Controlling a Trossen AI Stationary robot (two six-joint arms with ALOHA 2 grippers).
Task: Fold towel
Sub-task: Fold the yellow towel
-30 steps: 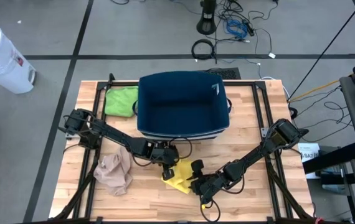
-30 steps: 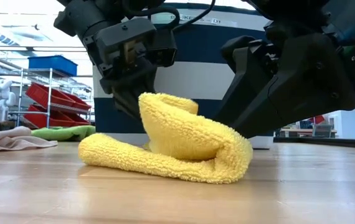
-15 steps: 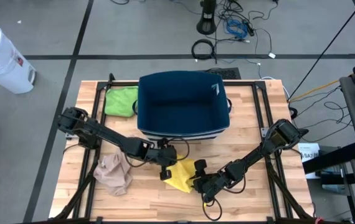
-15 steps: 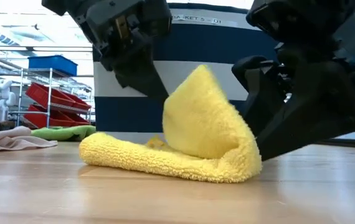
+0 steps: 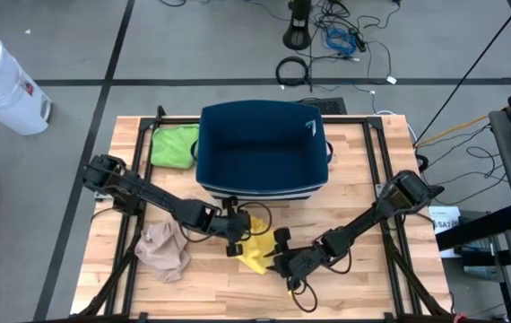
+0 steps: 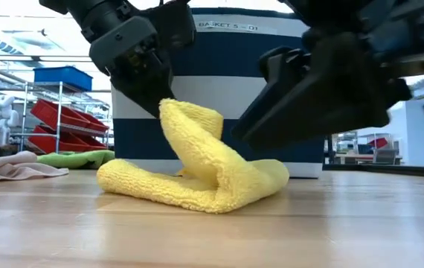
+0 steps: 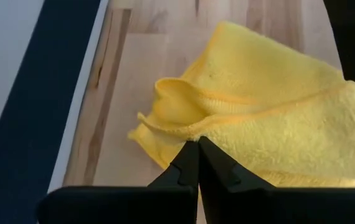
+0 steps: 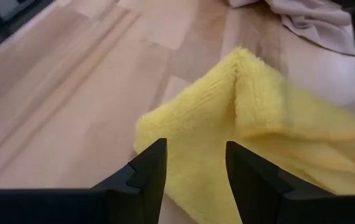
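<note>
- While I watch from above, I see the yellow towel (image 5: 254,252) lying on the wooden table (image 5: 372,179), a little toward its front edge and about midway between its side edges, just in front of the navy basket (image 5: 263,148).
- I have the left gripper (image 5: 235,240) at the towel's left side; its jaws are pressed together on a fold of the cloth, and in the left wrist view the fingers (image 7: 197,167) meet on the fold's hem.
- From table height I see that pinched edge raised off the table in a hump, while the remainder of the towel lies flat on the boards.
- I have the right gripper (image 5: 281,262) low at the towel's right side; its jaws stand apart, with the right wrist view showing cloth beyond the gap between them and nothing clamped.
- I can see a beige cloth (image 5: 166,248) bunched near the front-left corner, well apart from the towel.
- I can see a green cloth (image 5: 175,144) near the back-left corner, touching the basket's left wall.
</note>
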